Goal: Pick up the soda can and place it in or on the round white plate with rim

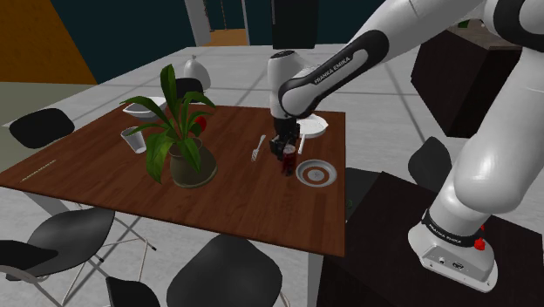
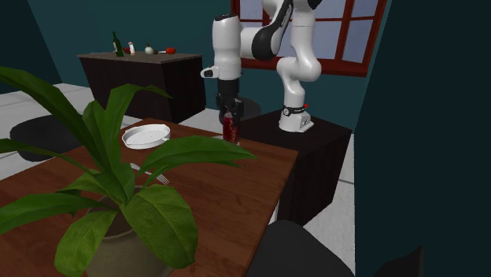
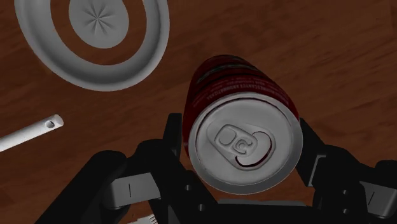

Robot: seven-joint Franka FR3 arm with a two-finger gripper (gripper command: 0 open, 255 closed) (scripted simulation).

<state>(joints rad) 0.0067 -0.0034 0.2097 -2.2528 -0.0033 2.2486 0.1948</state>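
Note:
A red soda can [image 3: 236,79] with a silver top stands upright between my gripper's [image 3: 245,137] two black fingers, which press on its sides. The can [image 1: 288,164] is at the table's near right part, under the gripper [image 1: 287,150]. I cannot tell whether its base touches the wood. A round white plate with a rim [image 1: 312,128] lies just behind it, also seen as the white plate [image 2: 145,136] to the left of the can [image 2: 230,131] and gripper [image 2: 229,116]. A round rimmed plate [image 3: 95,38] lies close beside the can.
A second plate with a brown ring [image 1: 316,173] lies right of the can. A fork [image 1: 257,148], a potted plant [image 1: 185,139], a cup [image 1: 132,139] and a bowl [image 1: 144,109] share the wooden table [image 1: 105,187]. Black chairs [image 1: 65,235] surround it.

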